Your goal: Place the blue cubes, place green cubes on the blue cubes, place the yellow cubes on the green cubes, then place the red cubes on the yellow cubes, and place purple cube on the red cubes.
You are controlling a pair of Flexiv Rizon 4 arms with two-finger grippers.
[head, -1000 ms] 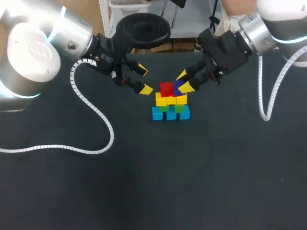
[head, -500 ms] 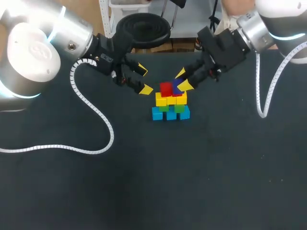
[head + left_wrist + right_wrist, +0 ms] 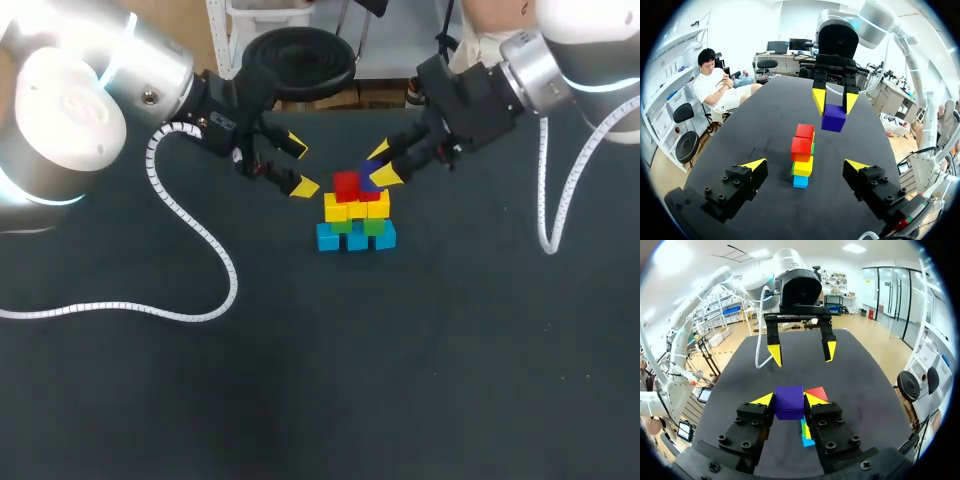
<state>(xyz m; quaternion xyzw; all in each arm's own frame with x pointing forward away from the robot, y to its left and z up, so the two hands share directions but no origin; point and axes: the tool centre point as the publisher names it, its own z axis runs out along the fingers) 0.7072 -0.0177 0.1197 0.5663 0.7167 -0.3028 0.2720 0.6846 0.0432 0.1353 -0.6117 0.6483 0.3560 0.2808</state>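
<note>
A small pyramid stands mid-table: blue cubes (image 3: 356, 238) at the bottom, green cubes (image 3: 360, 226) on them, yellow cubes (image 3: 355, 209) above, and red cubes (image 3: 347, 185) on top. My right gripper (image 3: 383, 165) is shut on a purple cube (image 3: 371, 180), which hangs just above the right red cube. In the right wrist view the purple cube (image 3: 789, 402) sits between the yellow fingertips, with a red cube (image 3: 817, 392) beneath. My left gripper (image 3: 300, 166) hangs open to the left of the stack with nothing in it. The left wrist view shows the stack (image 3: 802, 160) ahead and the purple cube (image 3: 833, 118).
The dark table (image 3: 300, 360) stretches toward the near side around the stack. A white coiled cable (image 3: 200, 240) from my left arm hangs over the left part of the table. Another white cable (image 3: 545, 200) hangs by my right arm.
My right gripper has moved slightly with the purple cube. The left arm and the stack have not moved.
</note>
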